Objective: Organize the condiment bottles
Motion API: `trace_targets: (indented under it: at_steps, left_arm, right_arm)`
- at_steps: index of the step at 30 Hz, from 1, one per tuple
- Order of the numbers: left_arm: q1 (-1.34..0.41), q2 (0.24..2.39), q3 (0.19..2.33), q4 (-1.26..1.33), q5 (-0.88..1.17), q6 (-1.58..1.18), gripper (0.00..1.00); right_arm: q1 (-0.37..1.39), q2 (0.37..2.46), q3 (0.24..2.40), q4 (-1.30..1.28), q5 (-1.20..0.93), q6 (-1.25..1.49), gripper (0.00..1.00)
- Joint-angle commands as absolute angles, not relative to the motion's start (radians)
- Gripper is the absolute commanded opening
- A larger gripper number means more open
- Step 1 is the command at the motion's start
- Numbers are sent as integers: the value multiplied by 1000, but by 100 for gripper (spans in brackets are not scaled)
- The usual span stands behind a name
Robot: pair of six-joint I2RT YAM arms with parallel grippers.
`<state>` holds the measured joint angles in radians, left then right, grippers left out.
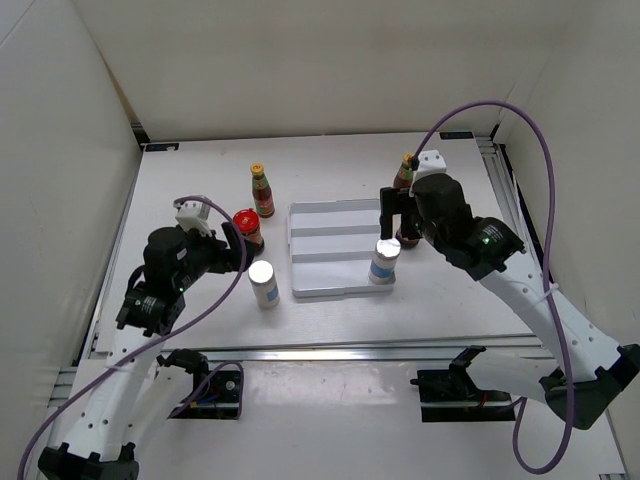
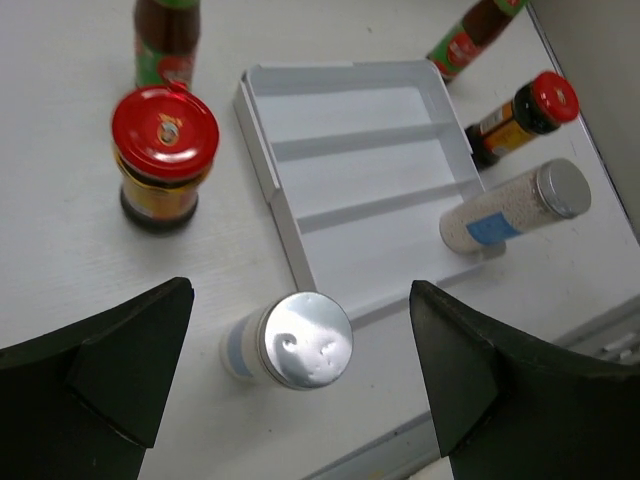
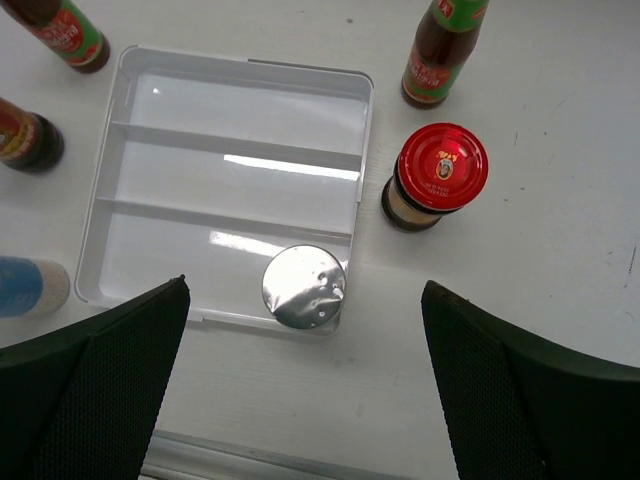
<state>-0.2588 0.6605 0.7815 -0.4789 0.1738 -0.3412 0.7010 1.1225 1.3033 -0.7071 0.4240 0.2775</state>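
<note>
Grippers both spread wide, nothing pinched. Right gripper (image 3: 305, 288) hangs over the tray shaker (image 1: 385, 262), which stands upright in the nearest compartment, at 5 o'clock of the tray (image 1: 330, 240). Left gripper (image 2: 300, 300) hovers above the loose shaker (image 1: 264, 285), upright on the table (image 1: 200, 170) at the tray's 8 o'clock, near the rim. Other bottles stand outside the tray: left red-lidded jar (image 1: 247, 226) at 9 o'clock, left slim bottle (image 1: 262, 190) at 10 o'clock, right slim bottle (image 1: 404, 172) at 2 o'clock, right red-lidded jar (image 3: 437, 172) at 3 o'clock. Likely step: left arm takes the loose shaker. To do it well, drop straight down with the shaker centred between the fingers and close on the white body below the silver top, not the cap. Lift upright, clear the rim, and set it in the same compartment beside its twin without knocking it. Mind the left red-lidded jar at the shaker's 12 o'clock.
</note>
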Motion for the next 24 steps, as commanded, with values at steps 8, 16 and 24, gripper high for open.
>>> trace_targets:
  at_steps: [8,16,24]
  left_arm:
    - [-302,675,706,-491,316,-345,100]
    - [-431,824,736,-557,218,-354,100]
    - [-499,870,746,-597,91,-373,100]
  right_arm:
    - [706,1115,1279,-727,396,310,100]
    - [706,1124,1298,-727,385,301,100]
    - [706,1124,1278,-727,385,301,100]
